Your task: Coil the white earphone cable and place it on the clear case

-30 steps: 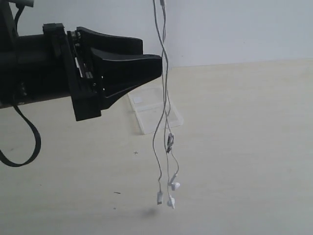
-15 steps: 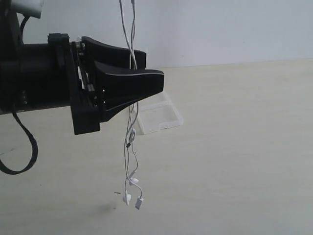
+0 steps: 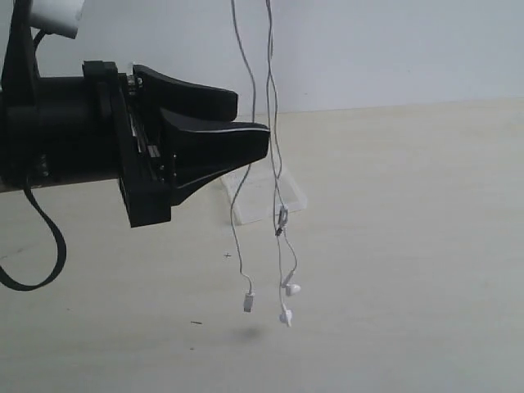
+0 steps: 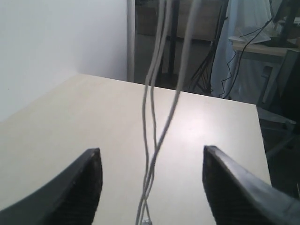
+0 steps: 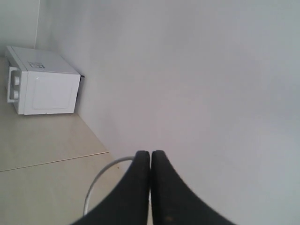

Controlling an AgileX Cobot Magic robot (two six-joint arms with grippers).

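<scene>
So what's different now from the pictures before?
The dangling white earphone cable swung left toward the left hand, then back right, and its strands now hang farther apart. The left hand stayed open, and the clear case stayed on the table.

Earphone cable: thin white plastic sheath, smooth, faint sheen. Case: clear plastic, glossy. Left gripper: black moulded plastic, satin, pale highlights along the finger edges. Desk: pale wood-grain top, smooth, matt.
</scene>
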